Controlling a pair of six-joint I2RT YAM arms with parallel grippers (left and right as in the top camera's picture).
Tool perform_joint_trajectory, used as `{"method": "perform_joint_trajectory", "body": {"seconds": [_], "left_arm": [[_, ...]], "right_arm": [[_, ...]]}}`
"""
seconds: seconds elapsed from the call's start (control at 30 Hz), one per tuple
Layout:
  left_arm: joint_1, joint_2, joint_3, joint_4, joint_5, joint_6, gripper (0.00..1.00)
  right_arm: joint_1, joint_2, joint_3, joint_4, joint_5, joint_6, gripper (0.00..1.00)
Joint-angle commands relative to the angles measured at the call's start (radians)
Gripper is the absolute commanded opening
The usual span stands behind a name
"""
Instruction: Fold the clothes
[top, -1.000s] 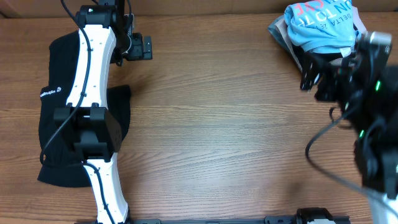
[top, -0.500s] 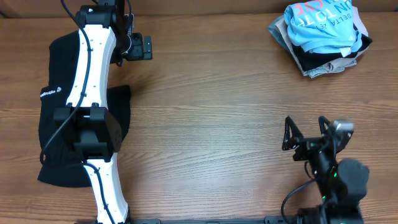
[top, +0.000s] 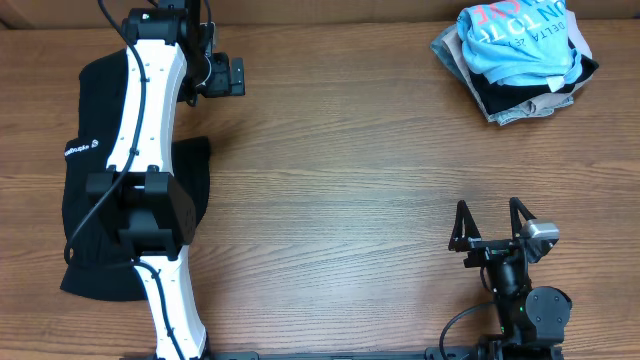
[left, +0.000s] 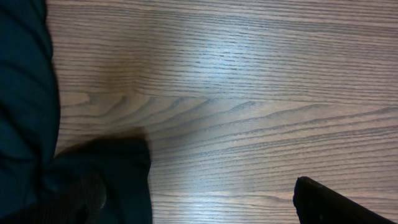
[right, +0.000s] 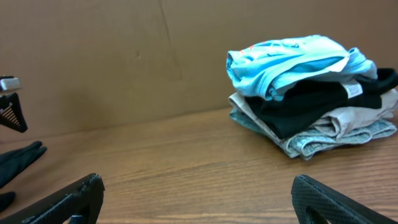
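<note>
A light blue T-shirt (top: 520, 40) with white and red lettering tops a folded pile at the table's far right corner; the right wrist view shows the T-shirt (right: 292, 59) too. A loose black garment (top: 85, 190) with a small white logo lies spread at the left, partly under the left arm. My left gripper (top: 238, 77) hovers open just past the garment's far right edge; black cloth (left: 28, 106) fills the left of its wrist view. My right gripper (top: 488, 212) stands open and empty near the front right, pointing toward the pile.
Under the T-shirt the pile (right: 317, 121) holds black, beige and patterned grey folded items. A brown cardboard wall (right: 124, 56) backs the table. Bare wood (top: 350, 180) stretches between the garment and the pile.
My right arm has drawn back from the pile at the far right to the front of the table, gripper still open. The left arm and both garments have not moved.
</note>
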Motion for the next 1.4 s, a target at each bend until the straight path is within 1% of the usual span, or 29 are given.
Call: {"method": "perform_joint_trajectory", "body": {"seconds": [0.0, 1.2, 1.37], "left_arm": [[0.0, 0.006, 0.023, 0.003, -0.006, -0.014, 1.0], [-0.004, 0.006, 0.023, 0.002, -0.006, -0.014, 1.0], [-0.021, -0.04, 0.023, 0.002, -0.005, -0.014, 1.0]], "right_arm": [[-0.003, -0.012, -0.033, -0.004, 0.029, -0.001, 1.0], [-0.008, -0.013, -0.033, -0.001, 0.034, -0.001, 1.0], [-0.008, -0.013, -0.033, -0.001, 0.034, -0.001, 1.0]]}}
